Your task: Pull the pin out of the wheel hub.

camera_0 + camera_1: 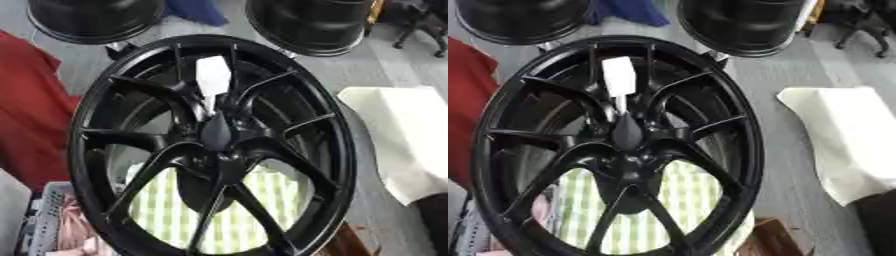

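Black wheel hub [214, 145] lies flat — blank white tag [213, 75] at centre; no fingers visible.

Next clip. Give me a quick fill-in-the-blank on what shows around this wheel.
1. The wheel hub is coloured ____.
2. The tag standing above its centre is ____.
3. Through the lower spokes shows a green-and-white ____ cloth.
4. The number of robot hands in view is ____.

Missing words: black; white; checked; zero

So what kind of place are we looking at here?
Probably a workshop or wheel storage area: a large black wheel fills the view, two more black rims stand behind it on grey floor, and a white cloth lies beside it.
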You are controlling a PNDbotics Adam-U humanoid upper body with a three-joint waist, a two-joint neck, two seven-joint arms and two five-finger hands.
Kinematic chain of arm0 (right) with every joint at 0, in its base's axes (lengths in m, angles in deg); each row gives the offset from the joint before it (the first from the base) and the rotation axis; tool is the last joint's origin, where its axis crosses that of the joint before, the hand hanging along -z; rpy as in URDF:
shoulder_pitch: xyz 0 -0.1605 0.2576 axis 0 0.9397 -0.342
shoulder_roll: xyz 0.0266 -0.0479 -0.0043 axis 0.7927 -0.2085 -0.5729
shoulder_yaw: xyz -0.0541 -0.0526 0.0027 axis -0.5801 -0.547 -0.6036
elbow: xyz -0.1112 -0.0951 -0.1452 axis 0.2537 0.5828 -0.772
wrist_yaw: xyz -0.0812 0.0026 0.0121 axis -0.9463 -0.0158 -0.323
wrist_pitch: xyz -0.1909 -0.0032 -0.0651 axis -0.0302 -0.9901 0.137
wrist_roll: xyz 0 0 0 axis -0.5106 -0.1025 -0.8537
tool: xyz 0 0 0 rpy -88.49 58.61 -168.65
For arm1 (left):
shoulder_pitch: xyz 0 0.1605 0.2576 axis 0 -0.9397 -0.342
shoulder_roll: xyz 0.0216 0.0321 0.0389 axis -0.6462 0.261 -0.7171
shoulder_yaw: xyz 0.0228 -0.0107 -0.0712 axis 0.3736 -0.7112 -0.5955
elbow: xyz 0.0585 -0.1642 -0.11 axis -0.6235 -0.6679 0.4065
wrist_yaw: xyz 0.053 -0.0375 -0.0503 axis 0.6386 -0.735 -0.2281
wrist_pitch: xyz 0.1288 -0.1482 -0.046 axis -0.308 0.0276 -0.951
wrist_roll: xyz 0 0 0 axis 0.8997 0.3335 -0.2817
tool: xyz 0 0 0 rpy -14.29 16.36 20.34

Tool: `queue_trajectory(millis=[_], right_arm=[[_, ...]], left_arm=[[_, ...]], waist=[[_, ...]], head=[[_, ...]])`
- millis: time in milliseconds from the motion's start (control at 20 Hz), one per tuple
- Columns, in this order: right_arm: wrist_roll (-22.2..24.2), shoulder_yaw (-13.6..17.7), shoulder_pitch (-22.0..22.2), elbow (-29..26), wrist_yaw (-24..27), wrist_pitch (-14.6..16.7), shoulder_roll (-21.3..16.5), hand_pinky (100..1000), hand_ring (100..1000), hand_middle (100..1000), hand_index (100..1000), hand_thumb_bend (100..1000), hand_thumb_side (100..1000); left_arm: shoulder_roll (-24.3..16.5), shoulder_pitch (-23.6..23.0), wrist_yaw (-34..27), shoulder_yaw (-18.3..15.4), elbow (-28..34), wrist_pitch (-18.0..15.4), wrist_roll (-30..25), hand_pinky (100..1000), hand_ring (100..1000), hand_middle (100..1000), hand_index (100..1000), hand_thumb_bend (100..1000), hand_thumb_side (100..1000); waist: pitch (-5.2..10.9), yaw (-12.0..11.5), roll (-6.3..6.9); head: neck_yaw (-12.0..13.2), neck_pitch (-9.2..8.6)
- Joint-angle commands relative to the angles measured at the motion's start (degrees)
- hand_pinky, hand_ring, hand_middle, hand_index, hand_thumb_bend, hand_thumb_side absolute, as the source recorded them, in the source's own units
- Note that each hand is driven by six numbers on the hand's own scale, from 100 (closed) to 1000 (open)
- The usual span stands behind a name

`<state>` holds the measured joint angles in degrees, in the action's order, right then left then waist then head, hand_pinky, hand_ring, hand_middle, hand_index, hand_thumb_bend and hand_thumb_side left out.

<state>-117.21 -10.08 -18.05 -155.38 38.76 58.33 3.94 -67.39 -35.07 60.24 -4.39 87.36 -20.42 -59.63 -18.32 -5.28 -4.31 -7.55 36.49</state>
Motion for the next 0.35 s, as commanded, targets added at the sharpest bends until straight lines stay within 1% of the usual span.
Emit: queue_trajectory(millis=[50, 150, 350], right_arm=[[-2.3, -2.2, -1.2, -0.4, 0.1, 3.5, -2.9, 578, 679, 610, 631, 278, 223], [-2.7, -3.4, -2.5, -0.4, 0.2, 5.2, -3.5, 573, 670, 601, 622, 247, 223], [-3.3, -4.9, -4.3, -0.4, 0.7, 7.5, -3.8, 560, 653, 589, 607, 228, 203]], left_arm=[[-1.4, 0.6, -0.4, 0.0, 1.0, -0.3, -0.3, 969, 627, 621, 785, 100, 758], [-1.4, 0.7, -0.5, 0.0, 1.0, -0.4, -0.4, 969, 627, 621, 785, 100, 757], [-1.2, 0.7, -0.7, 0.0, 1.0, -0.6, -0.3, 969, 627, 622, 785, 100, 756]], waist=[[1.52, 0.0, 0.48], [1.68, -0.1, 0.76], [1.7, -0.2, 1.14]], head=[[0.5, 0.3], [0.8, 0.46], [1.4, 0.41]])
